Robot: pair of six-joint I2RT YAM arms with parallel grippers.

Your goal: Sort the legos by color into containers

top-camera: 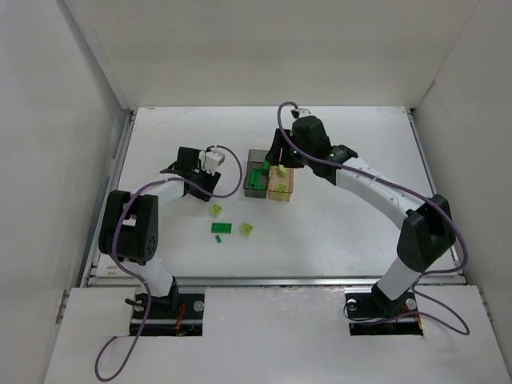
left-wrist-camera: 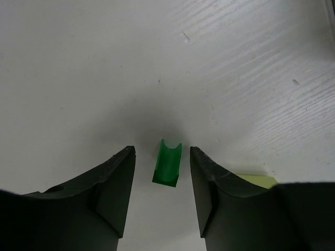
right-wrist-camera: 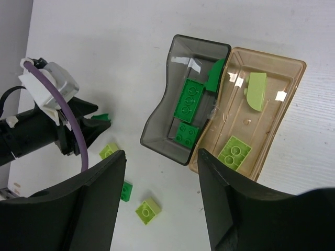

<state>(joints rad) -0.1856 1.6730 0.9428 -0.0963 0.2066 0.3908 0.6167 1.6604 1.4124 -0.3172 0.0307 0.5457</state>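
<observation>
left pincer (top-camera: 205, 189) in the top view sits low over the table (top-camera: 360, 232), just left of the bins; jaw state too small to tell from here. right pincer (top-camera: 281, 160) hangs over the far end of the two joined bins, grey bin (top-camera: 254, 190) on the left, tan bin (top-camera: 281, 194) on the right. four loose legos lie on the table nearer the arm bases: a lime brick (top-camera: 216, 210) just beside the left pincer, a dark green plate (top-camera: 222, 228) closer to the bases, a second lime brick (top-camera: 246, 230) right of that, a small dark green brick just below the plate. left wrist view: fingers apart, straddling a small dark green brick (left-wrist-camera: 167, 163) that lies on the table, a thin gap on each side, so not clamped on it; a lime edge (left-wrist-camera: 256, 181) pokes out behind the right finger. right wrist view: fingers apart, nothing between them, high above both bins. grey bin holds two flat dark green bricks (right-wrist-camera: 188, 99) and a dark green wedge (right-wrist-camera: 214, 76) leaning at the shared wall. tan bin holds a lime curved piece (right-wrist-camera: 256, 90) and a lime square brick (right-wrist-camera: 234, 151). left pincer shows at the left with a green bit at its tips, apart from the bins, three of the loose legos near it.
</observation>
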